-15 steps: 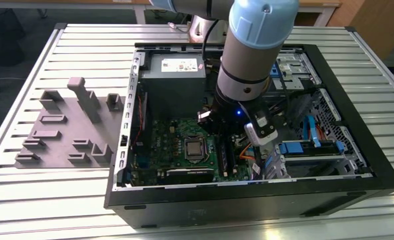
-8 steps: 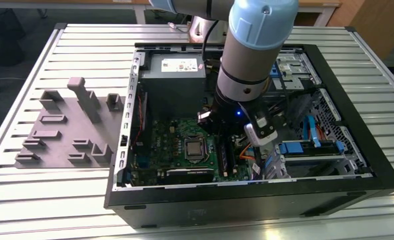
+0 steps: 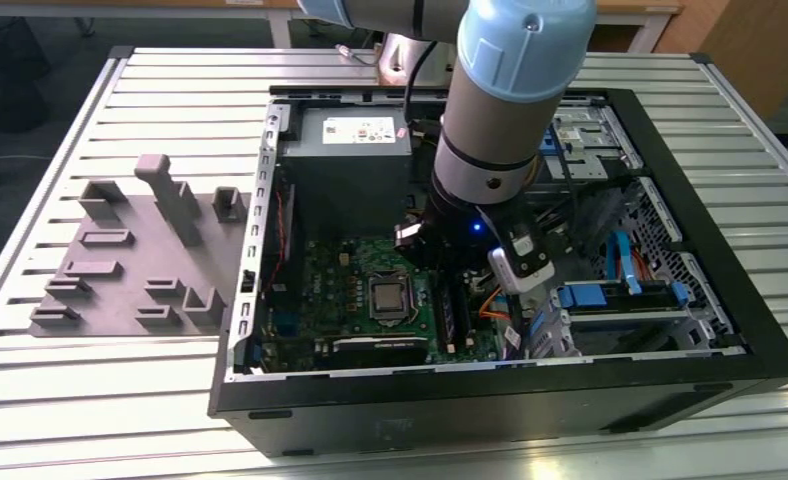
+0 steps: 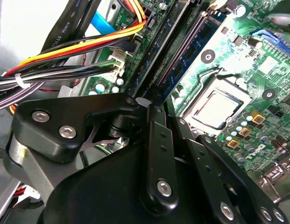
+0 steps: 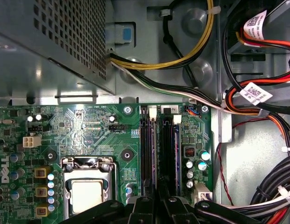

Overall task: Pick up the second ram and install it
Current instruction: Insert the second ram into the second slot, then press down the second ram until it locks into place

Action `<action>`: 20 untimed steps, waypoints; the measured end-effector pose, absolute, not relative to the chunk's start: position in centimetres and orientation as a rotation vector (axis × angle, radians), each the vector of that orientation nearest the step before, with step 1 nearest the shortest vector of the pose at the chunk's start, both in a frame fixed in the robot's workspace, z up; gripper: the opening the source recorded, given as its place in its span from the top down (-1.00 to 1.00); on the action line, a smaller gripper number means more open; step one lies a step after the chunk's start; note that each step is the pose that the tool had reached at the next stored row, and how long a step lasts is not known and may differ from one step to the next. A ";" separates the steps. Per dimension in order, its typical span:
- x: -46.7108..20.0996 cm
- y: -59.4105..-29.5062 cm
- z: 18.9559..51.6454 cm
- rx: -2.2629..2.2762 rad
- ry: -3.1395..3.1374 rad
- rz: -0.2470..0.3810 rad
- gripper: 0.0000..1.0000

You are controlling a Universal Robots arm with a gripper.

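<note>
- Seating the second ram (image 5: pixel 154 149) looks like the step in hand: a thin blue-green stick stands on edge among the memory slots (image 5: pixel 169 149) of the motherboard (image 5: pixel 88 130), directly ahead of the gripper (image 5: pixel 156 198) (I take this stick for the second one, though nothing marks it).
- The gripper hangs low inside the open computer case (image 3: pixel 501 400), just beside the processor socket (image 5: pixel 86 191). Its jaws are nearly shut, but whether they are pinching the stick I cannot tell, since the linkage hides the tips in both wrist views.
- Doing this well, I judge, means keeping the stick upright and square to its slot, with the push straight down and even along its length. A tilted push would likely leave one end high.
- The cable bundle (image 5: pixel 257 98) lies near the slots on the far side from the socket and could snag the wrist.
- Counted: one arm, one gripper, two sticks I can make out, one processor socket, one grey power supply box (image 5: pixel 51 46).
- The slots look like four in two pairs, but the count is uncertain.
</note>
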State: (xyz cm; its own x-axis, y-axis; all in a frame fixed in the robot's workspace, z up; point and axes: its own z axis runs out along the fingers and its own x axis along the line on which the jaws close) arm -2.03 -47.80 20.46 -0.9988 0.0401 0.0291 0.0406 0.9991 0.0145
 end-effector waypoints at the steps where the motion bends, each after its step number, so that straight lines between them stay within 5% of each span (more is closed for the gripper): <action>1: -2.0 -47.8 20.5 -0.063 -3.112 -0.024 0.72; 20: -2.0 -47.8 20.5 -0.063 -3.112 -0.038 0.72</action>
State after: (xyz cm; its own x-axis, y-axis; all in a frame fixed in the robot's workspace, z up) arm -2.03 -47.76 20.53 -0.9988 0.0399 0.0295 0.0406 0.9989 0.0235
